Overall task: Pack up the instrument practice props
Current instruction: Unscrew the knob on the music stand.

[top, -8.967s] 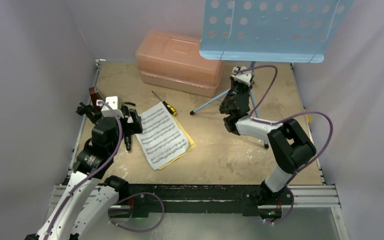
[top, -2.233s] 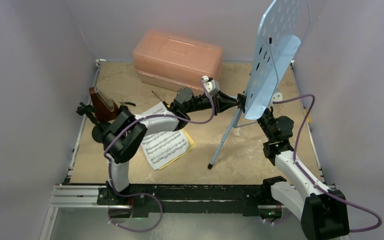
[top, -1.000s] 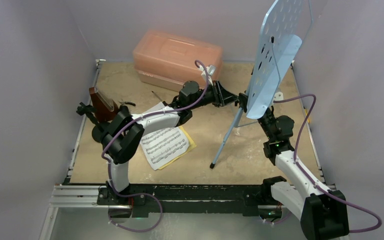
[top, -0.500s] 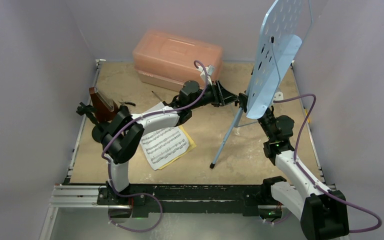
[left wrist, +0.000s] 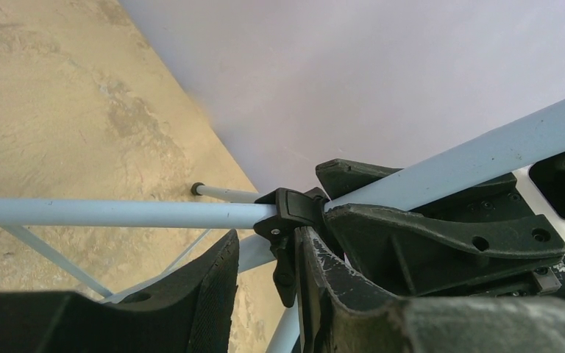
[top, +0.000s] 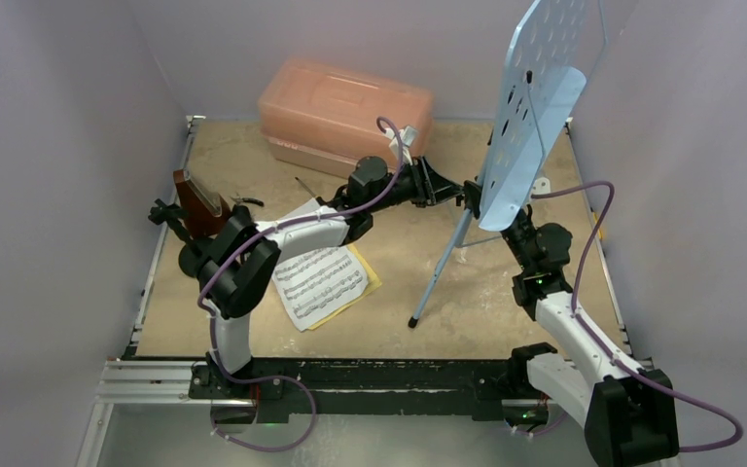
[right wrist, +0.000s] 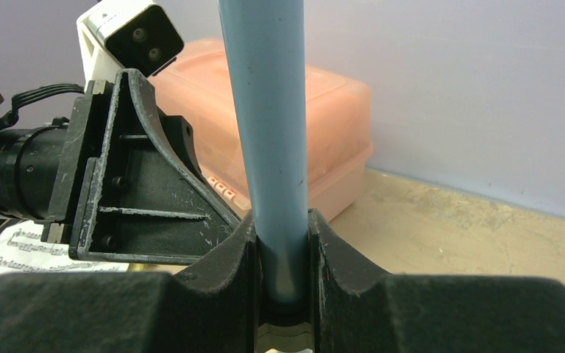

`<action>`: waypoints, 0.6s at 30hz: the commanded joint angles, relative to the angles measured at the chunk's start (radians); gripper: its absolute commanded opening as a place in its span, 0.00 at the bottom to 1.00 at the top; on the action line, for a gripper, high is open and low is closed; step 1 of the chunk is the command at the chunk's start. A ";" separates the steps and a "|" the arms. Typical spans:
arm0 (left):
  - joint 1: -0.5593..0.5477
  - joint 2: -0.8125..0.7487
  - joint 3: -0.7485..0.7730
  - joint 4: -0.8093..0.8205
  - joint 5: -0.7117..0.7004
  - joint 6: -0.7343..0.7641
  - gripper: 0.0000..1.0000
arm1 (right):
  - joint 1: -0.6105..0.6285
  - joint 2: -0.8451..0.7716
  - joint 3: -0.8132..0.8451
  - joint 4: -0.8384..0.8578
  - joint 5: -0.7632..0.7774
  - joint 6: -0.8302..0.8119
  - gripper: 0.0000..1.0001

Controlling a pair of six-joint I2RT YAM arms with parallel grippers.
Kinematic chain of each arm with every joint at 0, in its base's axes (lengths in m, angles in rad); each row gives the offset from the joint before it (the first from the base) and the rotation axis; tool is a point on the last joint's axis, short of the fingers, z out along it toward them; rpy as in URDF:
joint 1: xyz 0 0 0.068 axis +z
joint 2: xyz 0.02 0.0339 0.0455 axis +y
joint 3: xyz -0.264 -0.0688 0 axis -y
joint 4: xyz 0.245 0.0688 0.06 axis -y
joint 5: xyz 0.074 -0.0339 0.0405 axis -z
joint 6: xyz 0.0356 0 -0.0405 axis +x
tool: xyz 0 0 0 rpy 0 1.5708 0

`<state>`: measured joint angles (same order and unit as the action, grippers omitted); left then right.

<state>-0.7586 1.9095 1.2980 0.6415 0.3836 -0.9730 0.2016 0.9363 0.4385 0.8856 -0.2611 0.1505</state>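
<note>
Sandy table [top: 418, 292], pale walls [top: 58, 146]; blue music stand [top: 535, 88] on its legs [top: 438, 282], right side; right gripper [right wrist: 283, 243] tight on pole [right wrist: 272, 110]; left gripper [left wrist: 265, 246] part open around black clip [left wrist: 287, 213]; folding step; next, I guess: pinch clip, fold legs.

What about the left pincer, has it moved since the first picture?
Yes. The left pincer went from beside the metronome rightward to the music stand, near the pink case.
</note>
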 commanded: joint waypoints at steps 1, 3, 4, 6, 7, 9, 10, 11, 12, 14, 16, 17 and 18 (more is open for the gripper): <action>0.048 0.063 -0.025 -0.109 -0.046 0.007 0.32 | 0.019 0.010 0.042 -0.008 -0.070 0.137 0.05; 0.061 0.074 -0.039 -0.076 -0.017 -0.037 0.33 | 0.019 0.007 0.042 -0.007 -0.070 0.136 0.05; 0.070 0.081 -0.055 -0.040 0.004 -0.074 0.33 | 0.019 0.006 0.042 -0.007 -0.070 0.136 0.05; 0.085 0.096 -0.090 0.086 0.043 -0.159 0.33 | 0.021 0.007 0.042 -0.008 -0.070 0.138 0.05; 0.088 0.107 -0.104 0.140 0.065 -0.201 0.33 | 0.019 0.007 0.042 -0.007 -0.070 0.138 0.05; 0.091 0.134 -0.120 0.230 0.105 -0.278 0.33 | 0.019 0.007 0.042 -0.008 -0.070 0.138 0.05; 0.091 0.146 -0.124 0.266 0.123 -0.307 0.33 | 0.020 0.007 0.042 -0.008 -0.070 0.139 0.05; 0.091 0.154 -0.130 0.300 0.136 -0.335 0.34 | 0.020 0.007 0.042 -0.008 -0.070 0.138 0.05; 0.091 0.156 -0.135 0.325 0.144 -0.354 0.35 | 0.020 0.005 0.042 -0.008 -0.070 0.138 0.05; 0.091 0.143 -0.142 0.326 0.144 -0.342 0.38 | 0.020 0.002 0.040 -0.010 -0.069 0.137 0.05; 0.090 0.106 -0.145 0.275 0.127 -0.272 0.41 | 0.019 -0.002 0.040 -0.013 -0.065 0.135 0.05; 0.090 0.080 -0.145 0.242 0.108 -0.219 0.43 | 0.019 -0.003 0.041 -0.016 -0.063 0.134 0.05; 0.090 0.054 -0.147 0.203 0.089 -0.169 0.45 | 0.020 -0.005 0.040 -0.018 -0.063 0.134 0.05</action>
<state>-0.7040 2.0098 1.1942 1.0107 0.5079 -1.2907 0.2073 0.9417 0.4450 0.8803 -0.2844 0.1577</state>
